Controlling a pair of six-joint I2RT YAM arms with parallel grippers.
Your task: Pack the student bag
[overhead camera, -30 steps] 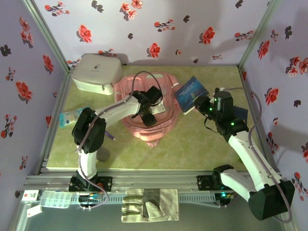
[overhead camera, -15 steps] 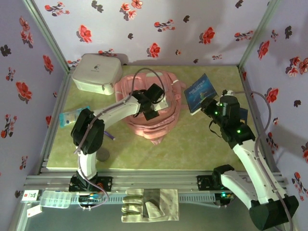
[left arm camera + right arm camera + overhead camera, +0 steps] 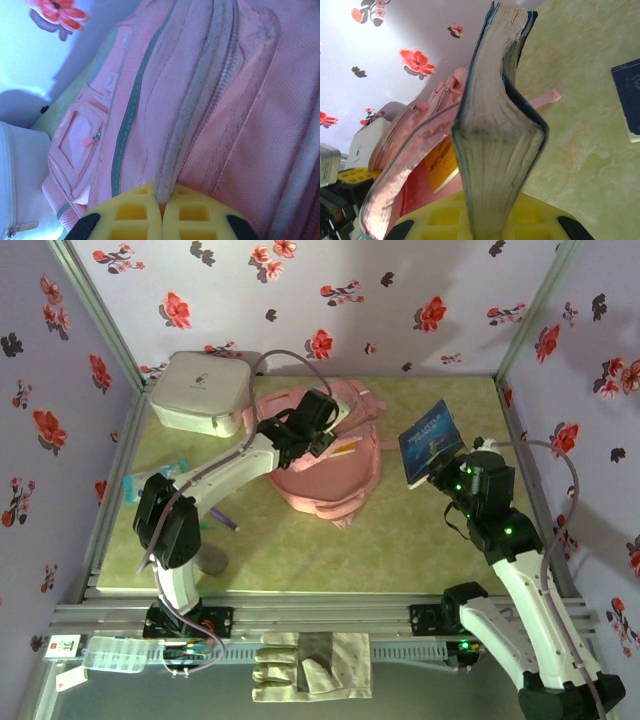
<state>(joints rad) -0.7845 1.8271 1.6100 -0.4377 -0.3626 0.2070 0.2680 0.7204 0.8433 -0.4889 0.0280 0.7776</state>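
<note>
L pincer point(image 3: 161, 216) cut off, nips student bag point(image 3: 210, 100); R pincer point(image 3: 481, 222) grips book point(image 3: 495, 125).

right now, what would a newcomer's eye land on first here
The big pink student bag in the middle of the table, with the left gripper shut on a fabric edge by its zip. To its right, the right gripper holds a thick blue book up off the table, apart from the bag. A white-grey zip case sits in the far left corner.
</note>
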